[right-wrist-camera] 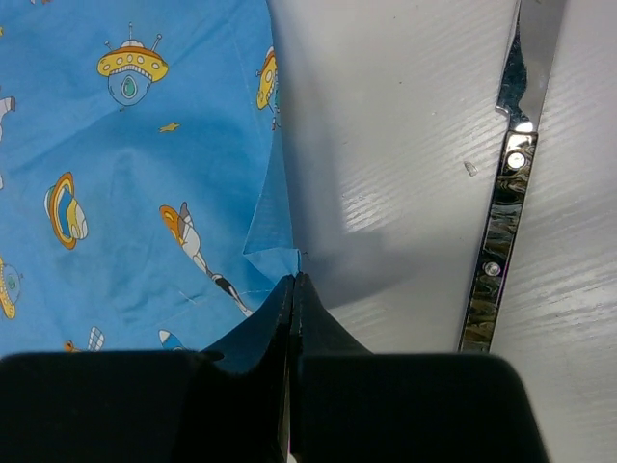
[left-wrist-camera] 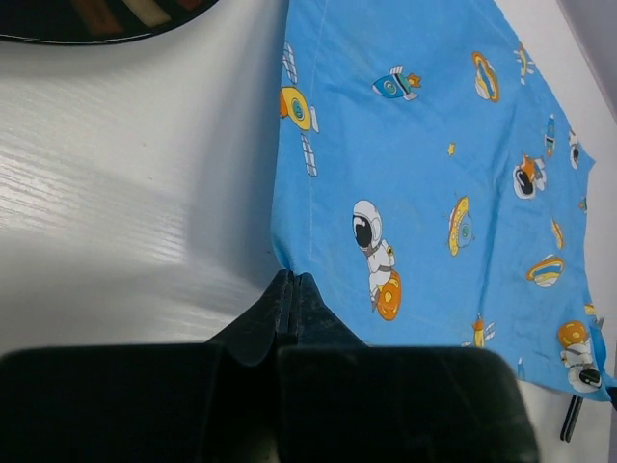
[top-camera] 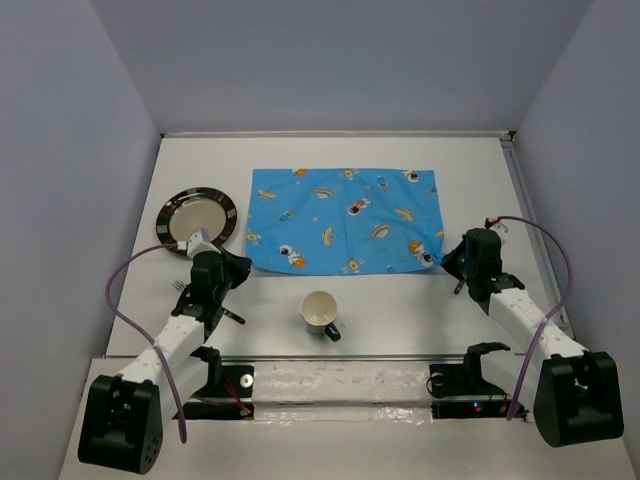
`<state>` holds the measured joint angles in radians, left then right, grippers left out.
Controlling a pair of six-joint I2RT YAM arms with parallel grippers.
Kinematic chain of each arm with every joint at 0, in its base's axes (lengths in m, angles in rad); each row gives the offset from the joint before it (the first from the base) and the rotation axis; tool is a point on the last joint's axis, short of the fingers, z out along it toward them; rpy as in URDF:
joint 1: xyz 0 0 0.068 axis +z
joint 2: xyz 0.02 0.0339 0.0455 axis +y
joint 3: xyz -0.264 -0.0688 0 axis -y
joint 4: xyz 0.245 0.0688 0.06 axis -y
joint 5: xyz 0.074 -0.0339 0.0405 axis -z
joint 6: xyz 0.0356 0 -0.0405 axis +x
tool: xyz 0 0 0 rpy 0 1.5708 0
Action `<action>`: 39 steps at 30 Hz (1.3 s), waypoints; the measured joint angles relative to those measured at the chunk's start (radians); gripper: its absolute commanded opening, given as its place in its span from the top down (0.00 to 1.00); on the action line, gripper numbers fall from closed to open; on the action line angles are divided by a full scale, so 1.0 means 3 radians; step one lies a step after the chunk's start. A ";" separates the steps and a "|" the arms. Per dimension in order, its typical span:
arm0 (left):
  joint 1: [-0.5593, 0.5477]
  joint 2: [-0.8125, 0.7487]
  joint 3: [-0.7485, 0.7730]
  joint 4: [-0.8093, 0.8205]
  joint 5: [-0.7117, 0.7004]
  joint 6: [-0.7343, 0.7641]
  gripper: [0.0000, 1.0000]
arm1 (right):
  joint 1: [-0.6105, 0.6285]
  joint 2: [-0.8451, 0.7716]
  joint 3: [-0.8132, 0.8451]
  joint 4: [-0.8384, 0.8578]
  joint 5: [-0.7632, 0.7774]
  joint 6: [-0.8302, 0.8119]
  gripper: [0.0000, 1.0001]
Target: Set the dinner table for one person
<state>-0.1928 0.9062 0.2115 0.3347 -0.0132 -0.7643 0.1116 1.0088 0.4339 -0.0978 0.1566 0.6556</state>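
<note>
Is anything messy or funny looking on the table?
A little. The near right corner of the blue placemat is folded up where the right gripper pinches it. The plate and cup sit off the mat, on the bare table. Nothing looks spilled or broken.

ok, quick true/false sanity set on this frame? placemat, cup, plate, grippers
1. The cup stands on the placemat. False: it stands on the bare dinner table, on the near side of the placemat.
2. The left gripper and right gripper are both closed, one at each near corner of the placemat. True.
3. The plate lies right of the placemat. False: it lies to its left, near the far-left corner.
4. The cup is upright, mouth up. True.
5. The placemat is bunched in a heap. False: it is spread flat.
</note>
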 measured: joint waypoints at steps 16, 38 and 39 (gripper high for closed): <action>0.0015 -0.0547 -0.0187 -0.0446 -0.0086 -0.0107 1.00 | -0.0043 0.0079 0.0009 -0.0197 -0.0086 -0.0001 1.00; 0.0017 -0.0773 -0.0186 -0.0675 -0.0247 -0.0075 0.37 | -0.0045 -0.0005 0.0038 -0.0388 -0.0251 -0.0079 0.54; 0.0017 -0.0783 -0.0183 -0.0682 -0.0247 -0.0066 0.31 | -0.0045 -0.0005 0.0055 -0.0401 -0.0264 -0.0094 0.44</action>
<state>-0.1879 0.6712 0.1566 0.1303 -0.0872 -0.7841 0.0982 1.0073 0.4503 -0.2180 0.0772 0.6273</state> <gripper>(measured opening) 0.577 0.378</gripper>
